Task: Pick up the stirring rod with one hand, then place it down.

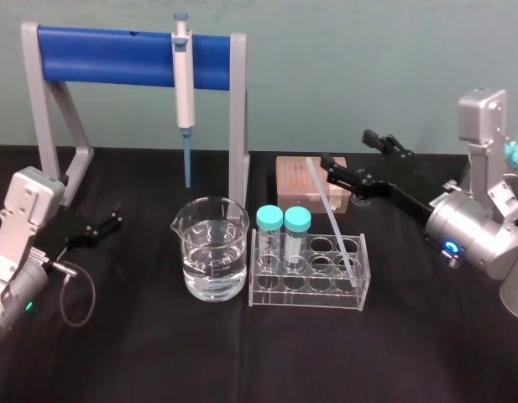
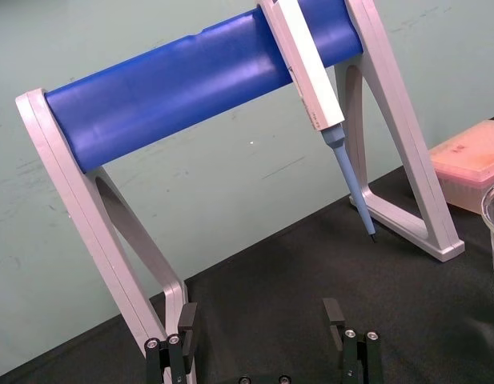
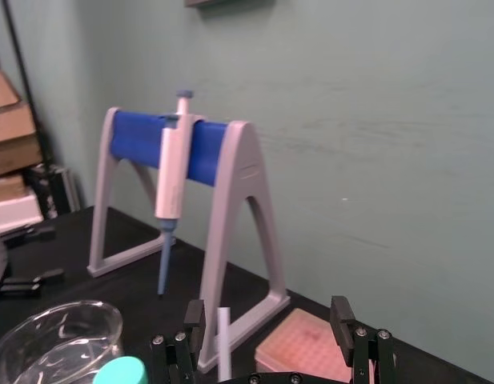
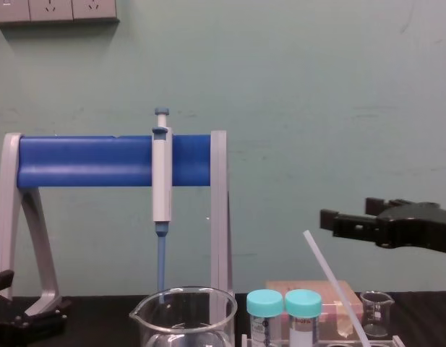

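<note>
Head view puts a glass beaker (image 1: 210, 260) of clear liquid nearest, just beside a clear tube rack (image 1: 309, 294) holding two teal-capped tubes (image 1: 269, 220). The stirring rod (image 1: 330, 210) stands with its lower end in a right-hand hole of the rack and leans back and leftward, its top over a pink tip box (image 1: 292, 180). The right gripper (image 1: 347, 149) hovers at that upper end, jaws spread wide and clasping nothing. In the right wrist view the rod's tip sits between the fingers (image 3: 194, 320), close to one, perhaps short of touching it. The left gripper (image 1: 116, 217) rests well apart at the table's left, jaws parted too. Farthest back, a pipette (image 1: 184, 75) hangs on a blue-barred stand (image 1: 107, 54).
</note>
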Robot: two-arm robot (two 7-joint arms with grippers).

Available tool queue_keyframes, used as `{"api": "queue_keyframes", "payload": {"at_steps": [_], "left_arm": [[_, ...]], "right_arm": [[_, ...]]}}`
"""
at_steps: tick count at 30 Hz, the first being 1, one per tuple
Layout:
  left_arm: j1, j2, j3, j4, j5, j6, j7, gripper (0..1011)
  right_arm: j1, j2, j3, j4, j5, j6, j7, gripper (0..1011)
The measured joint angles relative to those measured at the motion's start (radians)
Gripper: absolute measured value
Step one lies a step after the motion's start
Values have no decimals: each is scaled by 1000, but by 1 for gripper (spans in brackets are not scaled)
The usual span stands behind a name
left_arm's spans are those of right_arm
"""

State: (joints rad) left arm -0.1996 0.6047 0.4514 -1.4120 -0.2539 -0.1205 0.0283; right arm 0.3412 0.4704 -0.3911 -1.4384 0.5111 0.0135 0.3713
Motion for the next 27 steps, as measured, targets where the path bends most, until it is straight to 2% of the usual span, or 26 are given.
{"api": "queue_keyframes", "payload": {"at_steps": [13,27], "left_arm": [[0,0,0,0,0,0,0,1000],[0,0,0,0,0,0,0,1000]], "right_arm": [[77,-37,-49,86,-83,29,75,1003],[82,-58,-45,115,-123,59,88,1003]]}}
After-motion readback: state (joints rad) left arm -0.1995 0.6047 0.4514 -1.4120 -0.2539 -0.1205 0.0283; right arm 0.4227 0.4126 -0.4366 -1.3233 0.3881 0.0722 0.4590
